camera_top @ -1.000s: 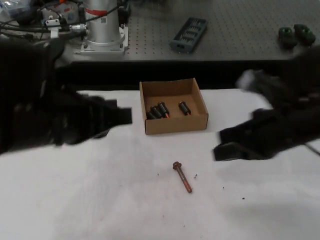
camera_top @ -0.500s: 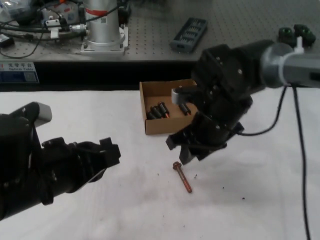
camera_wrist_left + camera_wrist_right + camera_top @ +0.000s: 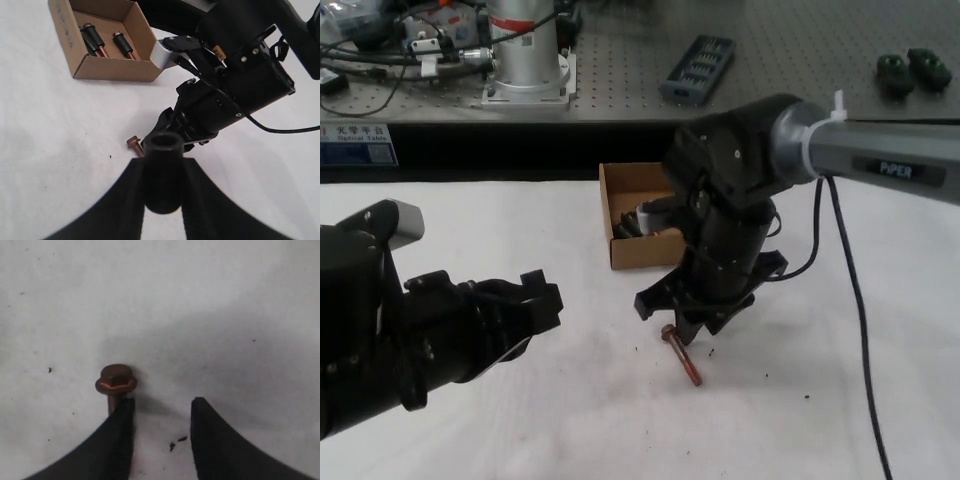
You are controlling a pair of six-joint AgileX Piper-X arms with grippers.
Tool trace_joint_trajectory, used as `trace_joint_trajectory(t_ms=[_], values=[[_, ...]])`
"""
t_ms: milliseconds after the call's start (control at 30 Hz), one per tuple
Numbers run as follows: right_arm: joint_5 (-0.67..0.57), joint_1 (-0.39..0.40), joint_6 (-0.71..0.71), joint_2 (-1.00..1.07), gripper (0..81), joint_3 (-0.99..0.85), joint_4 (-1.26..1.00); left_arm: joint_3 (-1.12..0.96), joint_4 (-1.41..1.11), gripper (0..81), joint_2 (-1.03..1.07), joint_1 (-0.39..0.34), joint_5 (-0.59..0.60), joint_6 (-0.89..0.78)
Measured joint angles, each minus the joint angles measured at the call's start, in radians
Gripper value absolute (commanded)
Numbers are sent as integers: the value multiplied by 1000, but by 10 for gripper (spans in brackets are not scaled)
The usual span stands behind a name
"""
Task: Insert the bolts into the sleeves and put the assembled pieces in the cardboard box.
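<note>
The right gripper (image 3: 162, 407) is held over the bolt (image 3: 116, 380).
Its fingers are spread apart; a black sleeve (image 3: 163, 172) is clamped in the left gripper (image 3: 163, 165).

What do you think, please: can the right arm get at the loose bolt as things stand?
Probably yes: its open tool hangs right over the bolt with nothing between, though the bolt sits off-centre in the gap.

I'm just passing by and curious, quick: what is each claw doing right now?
Left gripper: shut on the black sleeve.
Right gripper: open, holding nothing, low over the bolt.
</note>
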Motion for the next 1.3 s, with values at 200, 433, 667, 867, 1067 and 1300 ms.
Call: trace_joint_trajectory(t_ms=[200, 433, 667, 867, 1067, 1300], values=[[0, 23, 0, 0, 279, -2, 13, 0, 0, 64, 0, 0, 0, 15], [0, 38, 0, 0, 275, -2, 21, 0, 0, 64, 0, 0, 0, 15], [0, 39, 0, 1, 274, -2, -2, 0, 0, 64, 0, 0, 0, 15], [4, 39, 2, 33, 274, -5, -2, 0, 0, 64, 0, 0, 0, 15], [11, 39, 19, 39, 220, -12, -2, 0, 0, 64, 0, 0, 0, 15], [22, 39, 22, 39, 34, -12, -2, 0, 0, 64, 0, 0, 0, 15]])
